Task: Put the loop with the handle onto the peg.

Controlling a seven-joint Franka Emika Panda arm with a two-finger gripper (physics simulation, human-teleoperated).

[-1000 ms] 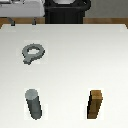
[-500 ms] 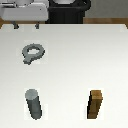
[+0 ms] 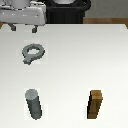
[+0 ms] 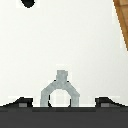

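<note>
From the exterior view, the loop with the handle [image 3: 33,52] lies flat on the white bench [image 3: 75,60], well apart from the peg [image 3: 34,104], which stands upright near a brown block [image 3: 96,104]. The tool [image 3: 23,27] hangs beyond the loop, fingers apart and empty.

In the wrist view, the loop [image 4: 59,92] sits between the spread fingertips [image 4: 22,103], likely lined up for a grasp.

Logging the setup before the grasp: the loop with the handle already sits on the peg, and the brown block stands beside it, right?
Not quite. In the exterior view the loop with the handle lies flat on the table, apart from the peg. The brown block does stand beside the peg.
</note>
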